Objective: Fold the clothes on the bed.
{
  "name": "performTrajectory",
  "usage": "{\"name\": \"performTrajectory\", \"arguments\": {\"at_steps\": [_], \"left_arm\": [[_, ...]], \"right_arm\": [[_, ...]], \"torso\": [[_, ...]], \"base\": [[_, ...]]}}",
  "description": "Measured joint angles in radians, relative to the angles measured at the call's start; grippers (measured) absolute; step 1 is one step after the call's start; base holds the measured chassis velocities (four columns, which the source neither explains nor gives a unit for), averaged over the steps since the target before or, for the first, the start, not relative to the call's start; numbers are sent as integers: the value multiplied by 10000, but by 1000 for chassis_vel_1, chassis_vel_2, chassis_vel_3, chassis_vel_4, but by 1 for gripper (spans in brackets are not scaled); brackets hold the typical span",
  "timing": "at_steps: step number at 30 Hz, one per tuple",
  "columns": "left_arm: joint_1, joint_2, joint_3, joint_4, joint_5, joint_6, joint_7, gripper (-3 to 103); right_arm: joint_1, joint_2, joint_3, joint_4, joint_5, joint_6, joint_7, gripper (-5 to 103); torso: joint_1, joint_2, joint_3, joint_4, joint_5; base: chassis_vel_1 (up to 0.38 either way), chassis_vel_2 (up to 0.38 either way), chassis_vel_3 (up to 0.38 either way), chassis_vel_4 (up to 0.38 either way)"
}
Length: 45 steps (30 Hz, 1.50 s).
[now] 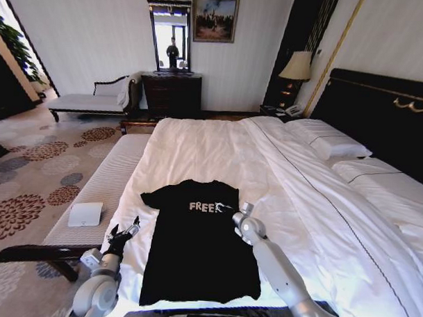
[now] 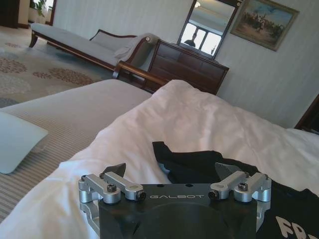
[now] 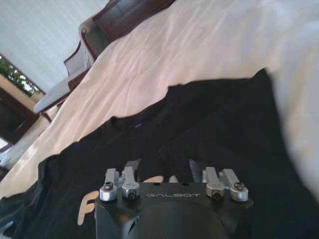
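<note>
Here the black T-shirt (image 1: 198, 243) lies flat on the white bed (image 1: 321, 204), between the two claws.
The left claw (image 1: 123, 231) hovers released just beside the shirt's left edge; the right claw (image 1: 232, 208) is released too, over the chest lettering near the right sleeve.

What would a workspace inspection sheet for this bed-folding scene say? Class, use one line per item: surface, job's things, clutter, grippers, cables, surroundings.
Surface: bed with white bedding, lightly creased.
Job's things: black T-shirt spread flat, lettering up, near the foot of the bed.
Clutter: white flat object on the striped bench.
Grippers: left gripper open beside the shirt's left sleeve; right gripper open over the shirt near the lettering.
Cables: nothing seen.
Surroundings: patterned carpet, chaise lounge, dresser with mirror, lamp, dark headboard.
</note>
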Motion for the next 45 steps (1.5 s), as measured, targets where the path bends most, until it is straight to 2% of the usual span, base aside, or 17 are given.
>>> {"name": "performTrajectory", "arguments": {"at_steps": [2,4,5,6,8,9,12,18,30,37,45], "left_arm": [[-197,17,27,101,-123,84,-16,100],[-311,31,24,157,-193,120,-24,100],[-560,63,4,254,-377,221,-59,100],[-853,100,-24,367,-617,347,-116,100],[-1442,163,-12,658,-1131,608,-249,100],[-1442,163,-12,658,-1131,608,-249,100],[-2676,341,340,1528,-1913,924,-413,100],[-4331,488,929,3078,-2184,1020,-376,100],[-5661,219,1550,4777,-2469,1002,-252,100],[-6585,98,1754,5984,-3001,961,-132,100],[-7385,-9,2030,7068,-2952,903,-27,100]], "right_arm": [[-319,-144,257,351,-28,55,16,66],[-451,-184,343,503,-47,75,24,66],[-679,-238,492,744,-90,99,62,78],[-840,-264,612,926,-155,119,87,78],[-1150,-268,842,1226,-249,166,148,88],[-1150,-268,842,1226,-249,166,148,88],[-1748,-261,1294,1696,-286,183,278,99],[-2556,-412,1794,2076,-437,221,281,100],[-3257,-418,2044,2376,-580,364,180,100],[-3497,-513,2265,2560,-550,361,204,100],[-3608,-714,2316,2588,-527,361,214,100]], "torso": [[0,0,0,0,-2],[0,0,0,0,-1],[0,0,0,0,-1],[0,0,0,-1,-1],[-1,0,0,2,-1],[-1,0,0,2,-1],[-1,0,0,-1,-3],[0,-1,1,-4,-3],[0,-1,1,0,-1],[0,-3,1,0,-1],[0,-3,0,-1,-2]], "base": [[0,0,0,0],[0,0,0,0],[0,0,0,0],[0,0,0,0],[0,0,0,0],[0,0,0,0],[0,0,0,0],[0,0,0,0],[0,0,0,0],[0,0,0,0],[0,0,0,0]]}}
